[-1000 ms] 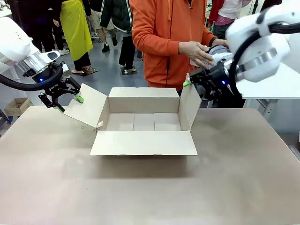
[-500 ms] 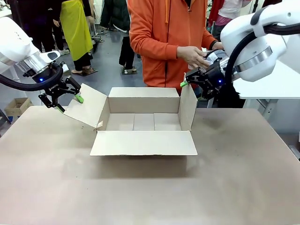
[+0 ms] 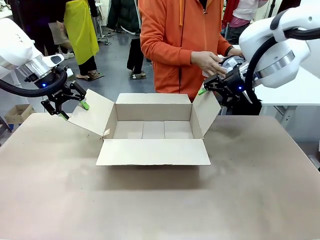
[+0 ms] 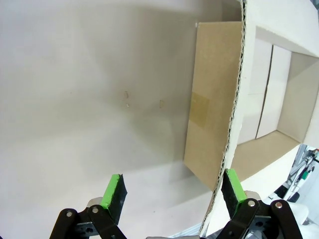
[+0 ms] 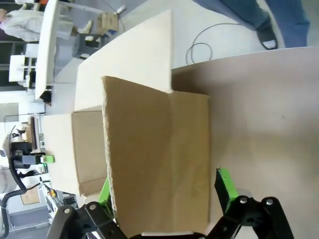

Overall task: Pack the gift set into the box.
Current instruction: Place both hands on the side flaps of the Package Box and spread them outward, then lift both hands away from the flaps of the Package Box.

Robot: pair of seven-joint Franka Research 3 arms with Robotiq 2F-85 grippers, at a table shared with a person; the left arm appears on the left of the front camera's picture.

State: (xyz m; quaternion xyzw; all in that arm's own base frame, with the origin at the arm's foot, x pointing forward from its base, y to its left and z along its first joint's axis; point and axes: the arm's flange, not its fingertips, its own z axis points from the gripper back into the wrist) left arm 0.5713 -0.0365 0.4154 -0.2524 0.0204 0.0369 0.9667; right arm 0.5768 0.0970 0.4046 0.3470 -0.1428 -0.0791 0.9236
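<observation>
The box (image 3: pixel 152 129) stands open at the middle of the table, nothing inside it. My left gripper (image 3: pixel 75 110) is open at the outer edge of the left flap (image 3: pixel 92 112); in the left wrist view that corrugated flap edge (image 4: pixel 230 124) runs up beside one fingertip of the left gripper (image 4: pixel 173 189). My right gripper (image 3: pixel 210 92) is open at the top of the right flap (image 3: pixel 204 112), and the flap's brown face (image 5: pixel 159 149) spans the gap of the right gripper (image 5: pixel 164 191). A person in orange holds a pale item with a dark strap (image 3: pixel 231 62), mostly hidden behind my right arm.
The person's hand (image 3: pixel 207 60) is just beyond the box's far right corner. A white table (image 3: pixel 295 90) stands to the right, a small carton (image 3: pixel 17 113) on the floor at left. The near half of the brown table (image 3: pixel 160 205) is bare.
The right flap, upright before, now leans outward to the right, and my right gripper has shifted right with it. My left gripper and the left flap have stayed put.
</observation>
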